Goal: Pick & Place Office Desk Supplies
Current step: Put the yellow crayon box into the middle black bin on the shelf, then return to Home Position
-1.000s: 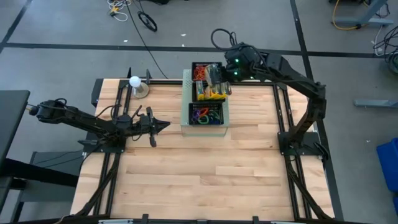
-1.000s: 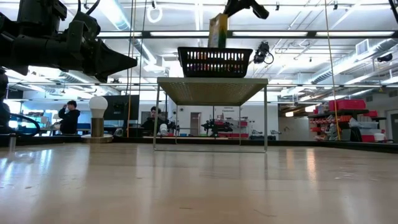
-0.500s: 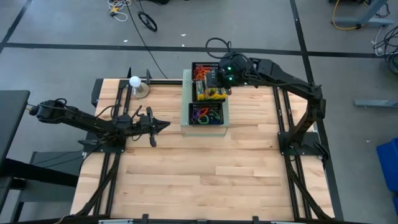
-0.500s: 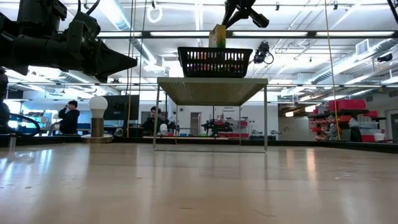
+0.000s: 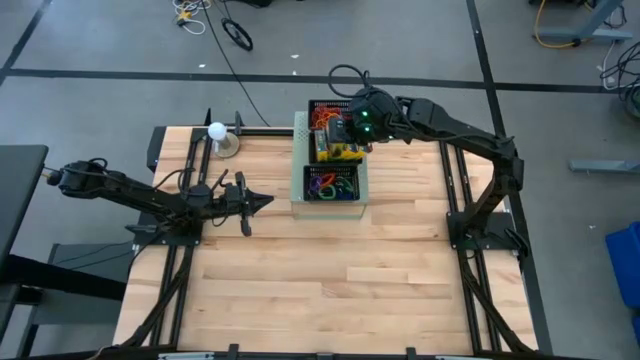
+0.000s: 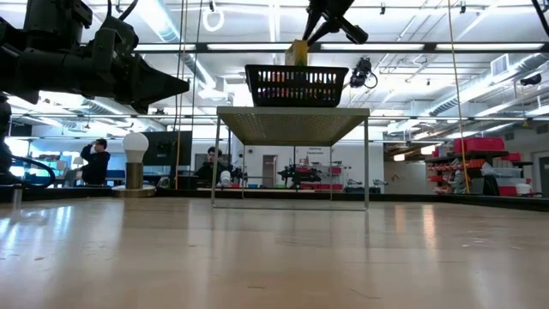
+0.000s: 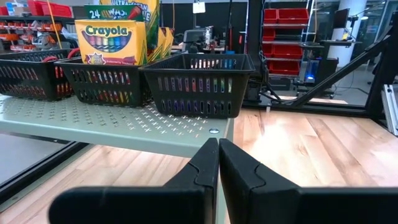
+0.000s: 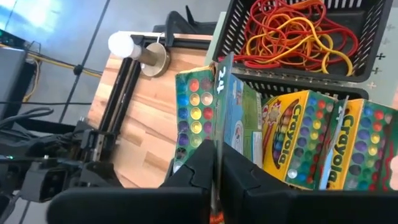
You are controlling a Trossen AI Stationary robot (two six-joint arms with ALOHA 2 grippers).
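The crayon box (image 8: 214,118) stands upright in the middle mesh tray (image 5: 337,147) on the pale-green perforated box (image 5: 300,170), beside other crayon boxes (image 8: 323,146), with the tray of red and orange rubber bands (image 8: 297,28) next to it. The right gripper (image 8: 216,163) sits over it, jaws clenched on the box's top edge, so the step in hand appears to be setting this box into its tray. The next move likely calls for releasing the jaws and lifting straight up without tipping the neighbours. The left gripper (image 7: 218,163) waits above the bench (image 5: 330,290), jaws clenched on nothing, facing the perforated box.
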